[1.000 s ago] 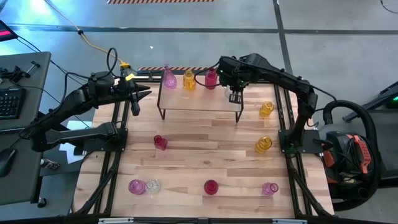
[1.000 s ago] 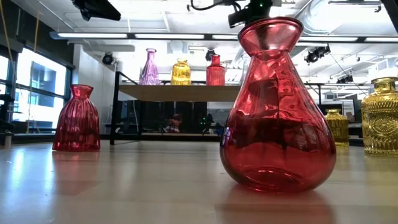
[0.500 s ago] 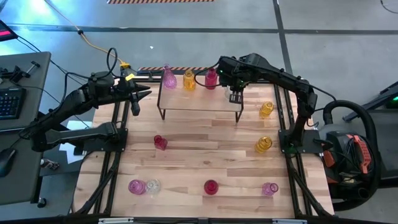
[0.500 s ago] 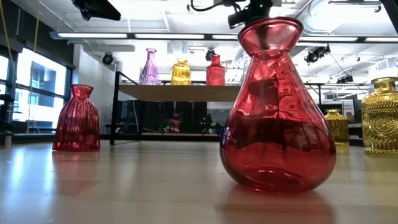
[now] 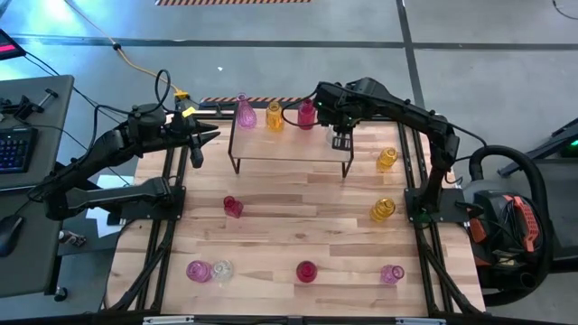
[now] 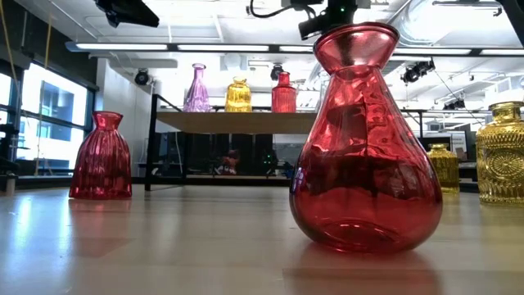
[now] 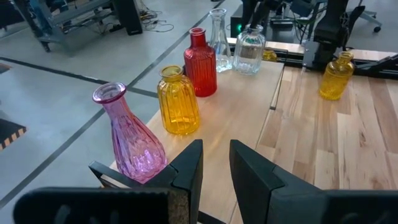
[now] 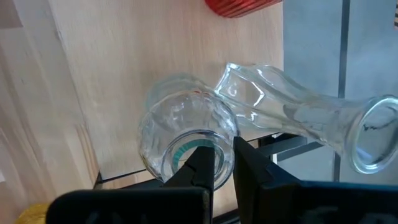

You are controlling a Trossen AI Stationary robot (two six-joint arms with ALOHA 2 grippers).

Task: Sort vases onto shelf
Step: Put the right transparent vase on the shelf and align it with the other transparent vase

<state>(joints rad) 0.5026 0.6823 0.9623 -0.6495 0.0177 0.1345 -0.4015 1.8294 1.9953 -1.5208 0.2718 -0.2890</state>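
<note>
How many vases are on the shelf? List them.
5, in a row on the shelf: pink vase, amber vase, red vase, tall clear vase, squat clear vase. None looks hidden.

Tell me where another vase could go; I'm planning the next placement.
On the shelf, the front strip is bare; its back edge is crowded with vases, the right gripper pinching a clear vase there. The table is open between the red vase and amber vase.

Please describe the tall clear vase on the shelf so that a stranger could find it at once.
Find the small wooden shelf at the table's far edge. Five vases stand along it: pink, amber, red, then two clear ones. The tall clear vase stands beside the red vase; unlike the squat clear vase, it has a long slim neck.
</note>
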